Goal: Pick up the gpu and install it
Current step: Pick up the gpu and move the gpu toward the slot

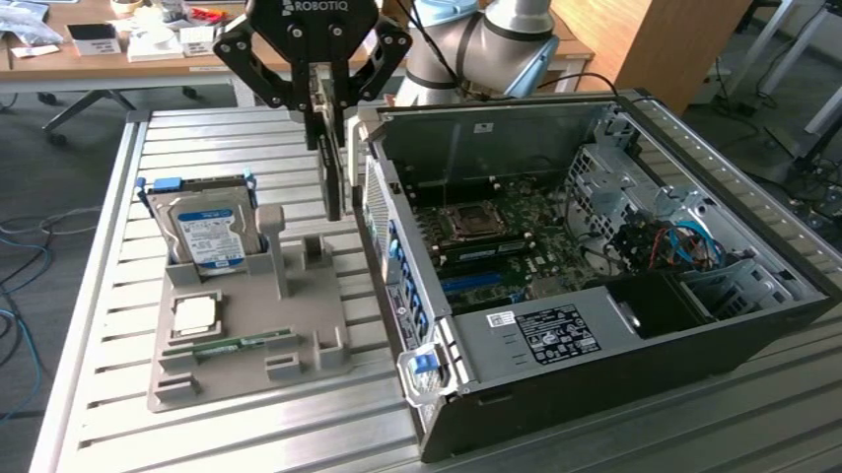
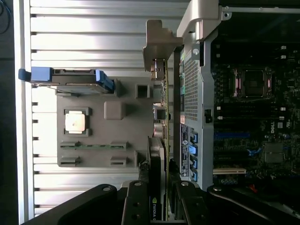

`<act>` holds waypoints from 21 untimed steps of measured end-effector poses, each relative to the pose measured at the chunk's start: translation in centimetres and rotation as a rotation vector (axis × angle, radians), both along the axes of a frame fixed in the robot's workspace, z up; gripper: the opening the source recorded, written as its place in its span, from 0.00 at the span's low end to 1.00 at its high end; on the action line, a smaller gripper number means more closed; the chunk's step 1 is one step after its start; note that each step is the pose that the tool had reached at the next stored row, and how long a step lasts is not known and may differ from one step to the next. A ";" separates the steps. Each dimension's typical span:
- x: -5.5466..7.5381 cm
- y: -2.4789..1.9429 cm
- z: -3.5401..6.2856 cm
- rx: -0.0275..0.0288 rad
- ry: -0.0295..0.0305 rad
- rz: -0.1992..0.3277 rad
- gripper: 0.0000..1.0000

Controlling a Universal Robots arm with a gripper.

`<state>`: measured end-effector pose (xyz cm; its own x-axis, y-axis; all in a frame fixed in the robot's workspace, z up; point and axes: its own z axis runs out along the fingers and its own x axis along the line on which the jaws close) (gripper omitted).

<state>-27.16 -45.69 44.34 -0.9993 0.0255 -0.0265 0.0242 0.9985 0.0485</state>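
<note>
Carrying step, looks like: gpu (image 1: 339, 192) is clenched upright by the tool (image 1: 331, 118) just beside the case wall (image 1: 378, 212); clearance over it's probably needed.

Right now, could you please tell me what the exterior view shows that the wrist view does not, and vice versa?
Exterior view: the arm's grey joint, a cluttered desk behind, and blue cables inside the case. Wrist view: the green logo on the gpu, seen edge-on. Both: the gripper shut on the gpu beside the case, plus the hard drive upright in the grey holder.
</note>
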 end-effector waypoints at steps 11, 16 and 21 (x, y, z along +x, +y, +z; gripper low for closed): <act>1.8 0.00 0.01 -0.0001 0.0001 0.000 0.27; 2.6 0.01 0.00 -0.0001 0.0001 0.000 0.27; 3.2 0.00 0.01 -0.0001 0.0001 0.000 0.27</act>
<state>-24.00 -45.68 44.35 -0.9993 0.0255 -0.0264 0.0242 0.9985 0.0484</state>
